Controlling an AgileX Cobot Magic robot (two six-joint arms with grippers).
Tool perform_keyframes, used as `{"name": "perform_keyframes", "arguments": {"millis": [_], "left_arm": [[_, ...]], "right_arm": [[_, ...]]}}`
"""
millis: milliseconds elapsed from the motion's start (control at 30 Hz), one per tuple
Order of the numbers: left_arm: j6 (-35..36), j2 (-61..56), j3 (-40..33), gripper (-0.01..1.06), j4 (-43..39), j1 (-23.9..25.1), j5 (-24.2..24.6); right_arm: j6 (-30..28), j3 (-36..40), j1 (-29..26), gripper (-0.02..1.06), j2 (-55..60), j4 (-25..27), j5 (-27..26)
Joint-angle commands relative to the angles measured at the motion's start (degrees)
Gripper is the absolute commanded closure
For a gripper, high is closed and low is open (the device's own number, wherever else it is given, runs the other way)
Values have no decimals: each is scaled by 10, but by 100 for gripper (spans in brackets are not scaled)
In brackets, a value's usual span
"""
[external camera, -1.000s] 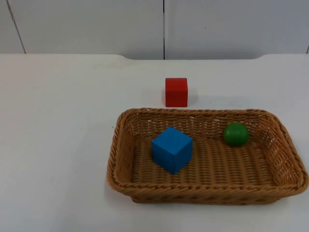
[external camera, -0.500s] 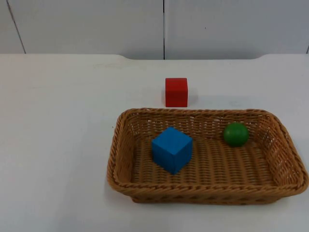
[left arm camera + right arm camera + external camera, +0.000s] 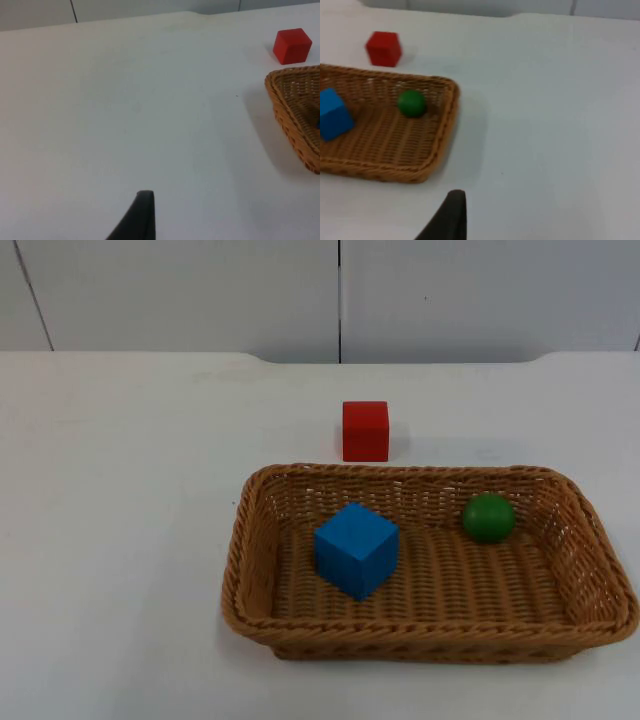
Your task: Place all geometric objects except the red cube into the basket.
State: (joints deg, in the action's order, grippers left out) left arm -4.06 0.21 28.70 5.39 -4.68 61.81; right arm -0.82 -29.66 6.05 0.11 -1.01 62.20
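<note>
With the blue cube (image 3: 356, 549) and green ball (image 3: 489, 517) in the basket (image 3: 255, 580) ahead of my right gripper (image 3: 451, 212), jaws unreadable on both, nudging the red cube (image 3: 365, 430) in would spoil it.

A woven wicker basket (image 3: 590, 530) sits on the white desk (image 3: 120, 540). Inside it a blue cube (image 3: 356, 549) rests on the basket floor, and a green ball (image 3: 488, 517) lies apart from the cube, close to the basket's far wall. A red cube (image 3: 365, 430) stands on the desk just outside that far rim, not touching it. A grey partition wall (image 3: 200, 290) closes the desk behind
</note>
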Motion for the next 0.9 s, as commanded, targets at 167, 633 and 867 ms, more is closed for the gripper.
{"name": "perform_keyframes", "arguments": {"millis": [167, 633, 867], "left_arm": [[4, -2, -4, 0, -2, 1, -2], [4, -2, -4, 0, -3, 23, -2], [4, -2, -4, 0, -3, 73, -2]], "right_arm": [[-1, 2, -36, -1, -1, 1, -4], [-1, 2, -35, -1, -1, 1, -4], [-1, 2, -35, -1, -1, 1, -4]]}}
